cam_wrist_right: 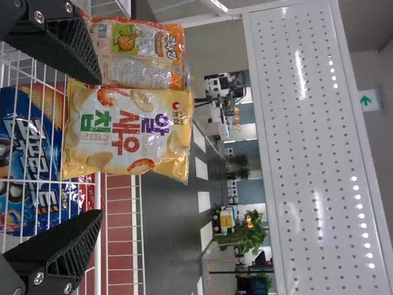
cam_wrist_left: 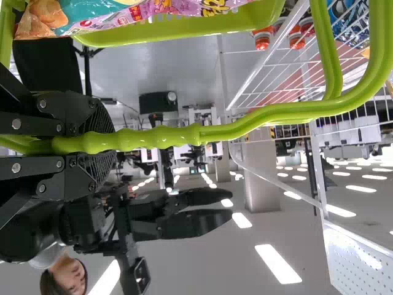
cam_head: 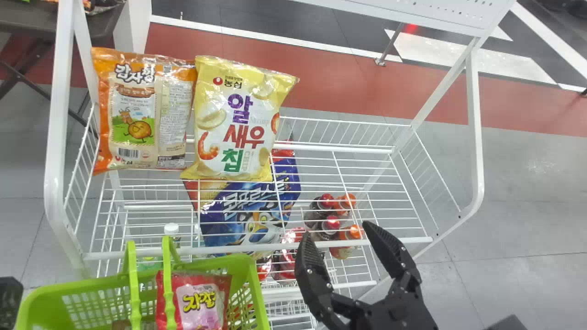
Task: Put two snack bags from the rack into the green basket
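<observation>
On the rack's upper shelf an orange snack bag (cam_head: 142,110) and a yellow snack bag (cam_head: 238,119) stand side by side. The green basket (cam_head: 257,293) is at the lower left, holding a red and pink snack bag (cam_head: 199,300). My left gripper (cam_head: 9,298) is at the left edge; in its wrist view the left gripper (cam_wrist_left: 101,144) is shut on the basket's green handle (cam_wrist_left: 245,126). In front of the rack, right of the basket, my right gripper (cam_head: 341,233) is open and empty. The right gripper (cam_wrist_right: 98,147) faces the yellow bag (cam_wrist_right: 126,132) in its wrist view.
The white wire rack (cam_head: 339,240) has a raised front rail and side posts. Lower down stand a blue cereal bag (cam_head: 252,215) and several bottles (cam_head: 328,201). A perforated white panel (cam_head: 412,11) spans the rack's top.
</observation>
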You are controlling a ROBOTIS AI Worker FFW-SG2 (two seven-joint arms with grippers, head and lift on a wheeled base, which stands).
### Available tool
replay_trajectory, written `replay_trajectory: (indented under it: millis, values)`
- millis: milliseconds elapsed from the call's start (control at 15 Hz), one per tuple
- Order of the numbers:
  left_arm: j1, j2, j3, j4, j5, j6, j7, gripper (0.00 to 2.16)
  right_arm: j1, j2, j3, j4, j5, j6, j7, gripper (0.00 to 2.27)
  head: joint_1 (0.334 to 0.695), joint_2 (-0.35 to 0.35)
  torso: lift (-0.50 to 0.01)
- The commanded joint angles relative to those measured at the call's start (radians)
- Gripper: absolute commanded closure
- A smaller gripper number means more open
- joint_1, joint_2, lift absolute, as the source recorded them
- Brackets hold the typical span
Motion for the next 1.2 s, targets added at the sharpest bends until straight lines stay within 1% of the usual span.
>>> replay_trajectory:
  millis: [0,400,1133]
  values:
    - [0.000,0.000,-0.001,0.001,-0.001,0.001,0.000,1.37,0.024,-0.012,-0.001,0.018,-0.003,-0.083,0.000,0.05,0.695,-0.350,-0.005]
    - [0.011,-0.001,-0.004,0.001,-0.001,0.001,0.001,1.37,0.021,-0.023,-0.015,0.019,-0.041,-0.089,0.000,0.05,0.695,-0.350,-0.005]
    - [0.006,0.000,-0.013,-0.003,-0.002,0.001,0.008,1.37,0.024,-0.024,-0.035,0.010,-0.052,-0.116,-0.002,0.05,0.695,-0.350,-0.005]
